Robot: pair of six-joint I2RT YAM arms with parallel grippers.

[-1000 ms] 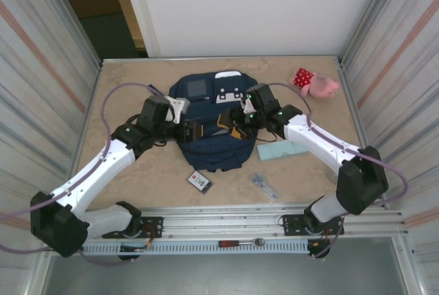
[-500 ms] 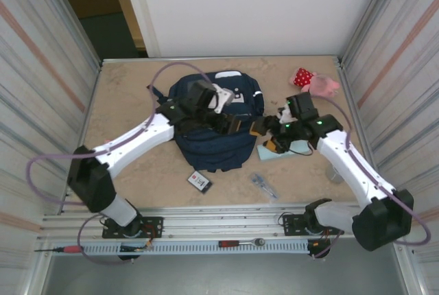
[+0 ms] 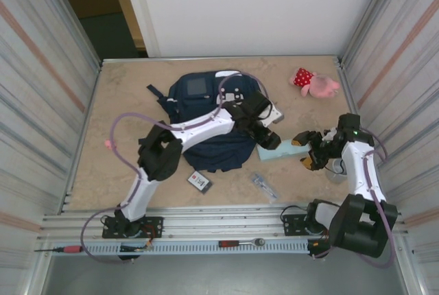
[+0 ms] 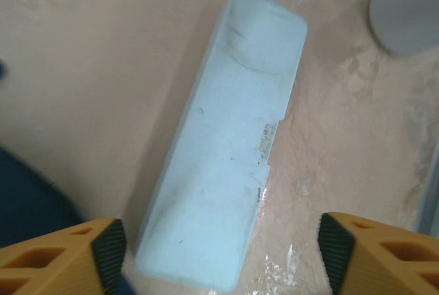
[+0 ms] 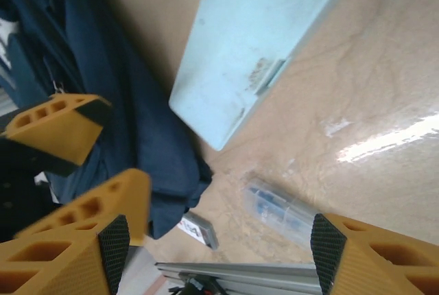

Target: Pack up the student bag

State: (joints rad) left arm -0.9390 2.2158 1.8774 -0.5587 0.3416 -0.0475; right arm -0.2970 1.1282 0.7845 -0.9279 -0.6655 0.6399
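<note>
The student bag (image 3: 209, 127) is a navy blue backpack lying flat mid-table; its dark fabric (image 5: 127, 103) shows in the right wrist view. My left arm reaches across it, and my left gripper (image 3: 269, 138) hangs open above the near end of a light blue flat case (image 3: 282, 151). In the left wrist view the case (image 4: 226, 151) lies on the table between the wide-apart pads of that gripper (image 4: 219, 250), untouched. My right gripper (image 3: 304, 152) is open and empty, right of the case (image 5: 264, 41), low over the table (image 5: 218, 250).
A clear plastic box (image 3: 264, 185) (image 5: 281, 209) and a small dark labelled box (image 3: 199, 181) lie near the front rail. A pink plush toy (image 3: 315, 82) sits back right. A grey round object (image 4: 408, 7) stands right of the case. Metal walls close both sides.
My left arm swung right, off the bag, over the blue case, and its jaws widened. My right arm drew back to the right, away from the bag.
</note>
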